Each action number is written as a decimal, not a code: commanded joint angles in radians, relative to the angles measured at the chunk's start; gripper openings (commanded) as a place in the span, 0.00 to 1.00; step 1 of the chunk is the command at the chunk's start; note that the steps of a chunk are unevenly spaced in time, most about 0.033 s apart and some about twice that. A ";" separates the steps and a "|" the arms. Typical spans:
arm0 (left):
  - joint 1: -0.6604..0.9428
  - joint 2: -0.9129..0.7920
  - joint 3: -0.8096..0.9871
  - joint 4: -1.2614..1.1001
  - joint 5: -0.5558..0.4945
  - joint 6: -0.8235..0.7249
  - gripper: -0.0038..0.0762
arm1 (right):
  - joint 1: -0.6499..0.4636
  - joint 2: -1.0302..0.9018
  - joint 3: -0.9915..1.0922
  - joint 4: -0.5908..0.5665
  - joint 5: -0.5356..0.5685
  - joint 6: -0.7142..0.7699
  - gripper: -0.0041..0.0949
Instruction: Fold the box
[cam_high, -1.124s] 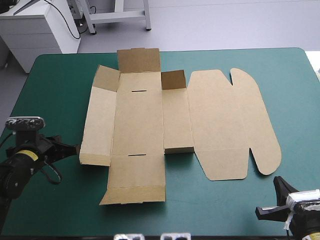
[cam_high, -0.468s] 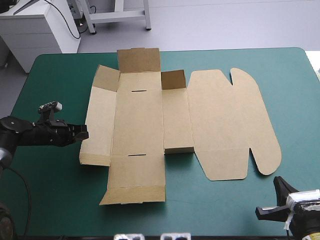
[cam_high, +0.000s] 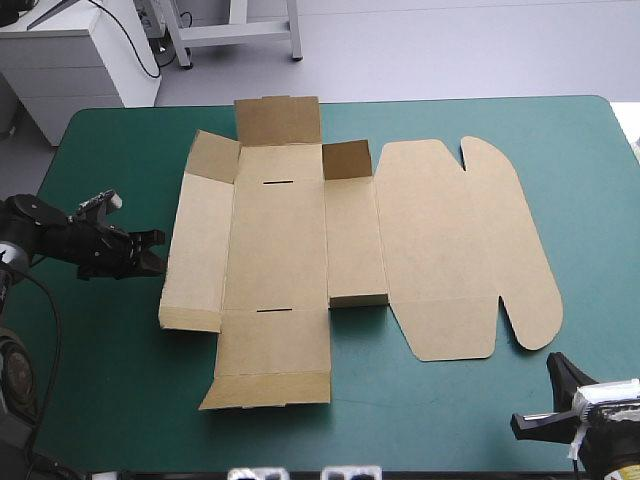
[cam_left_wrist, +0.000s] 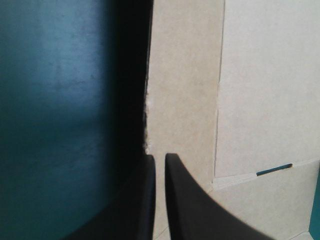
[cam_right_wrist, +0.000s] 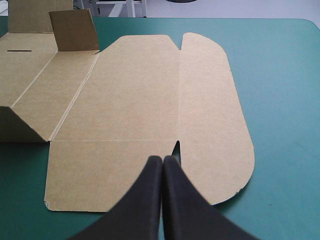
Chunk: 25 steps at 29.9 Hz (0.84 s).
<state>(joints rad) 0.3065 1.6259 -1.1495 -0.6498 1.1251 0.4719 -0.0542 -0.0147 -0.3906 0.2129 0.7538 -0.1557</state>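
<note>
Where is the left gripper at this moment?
In the high view, the left gripper is over the left side of the table, at the left edge of the box, about midway along it.

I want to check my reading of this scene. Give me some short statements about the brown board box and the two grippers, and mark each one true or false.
1. The brown board box lies spread open on the teal-green table cover, not yet formed into a tray. True.
2. The right gripper has its black fingers wide apart. False: they meet in one pointed arch, shut.
3. The left gripper is at the box's left edge. True.
4. The right gripper grips the box. False: it holds nothing and stands apart from the box, near the table's near right corner.
5. A small square flap stands up at the far end of the box. True.
</note>
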 joint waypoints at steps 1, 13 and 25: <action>0.000 -0.029 -0.033 -0.024 0.011 -0.015 0.20 | -0.001 -0.022 -0.022 0.003 -0.075 -0.004 0.02; 0.000 0.032 -0.033 -0.003 -0.037 -0.080 0.73 | -0.001 -0.022 -0.022 0.003 -0.075 -0.004 0.02; -0.054 0.134 -0.033 -0.207 0.031 -0.018 0.73 | -0.001 -0.022 -0.022 0.003 -0.075 -0.004 0.02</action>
<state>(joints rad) 0.2829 1.7943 -1.1549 -0.7845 1.1176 0.4368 -0.0542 -0.0147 -0.3906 0.2129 0.7538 -0.1557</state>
